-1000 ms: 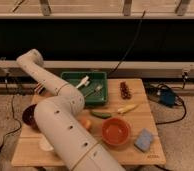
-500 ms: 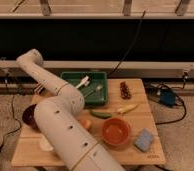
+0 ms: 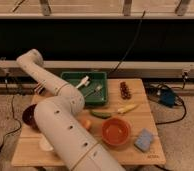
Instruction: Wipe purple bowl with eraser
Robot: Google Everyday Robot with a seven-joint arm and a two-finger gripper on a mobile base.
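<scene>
I work at a pale wooden table (image 3: 125,156) standing on a speckled floor (image 3: 182,140). Behind it runs a dark wall (image 3: 90,40) crossed by light rails, and a black cable (image 3: 132,42) hangs down across that wall.

The purple bowl (image 3: 29,116) sits at the table's left edge, and I place everything else from it. My own white arm (image 3: 60,125) rises just beside the bowl on its right and hides the bowl's right rim. The arm then bends back to a rounded joint (image 3: 30,57) above the bowl, beyond the table's far edge. The green tray (image 3: 103,77) lies up and to the right of the bowl, past my arm, with white utensils (image 3: 83,82) in it. The orange bowl (image 3: 116,131) is well to the right of the purple bowl and slightly nearer the front edge. The light blue sponge (image 3: 144,140) is farther right still. A yellow piece (image 3: 126,108) and a green piece (image 3: 101,114) lie between the tray and the orange bowl.

My pincer is hidden behind my arm. It is partly open, but I cannot tell whether it holds anything, or how near it is to the purple bowl.
</scene>
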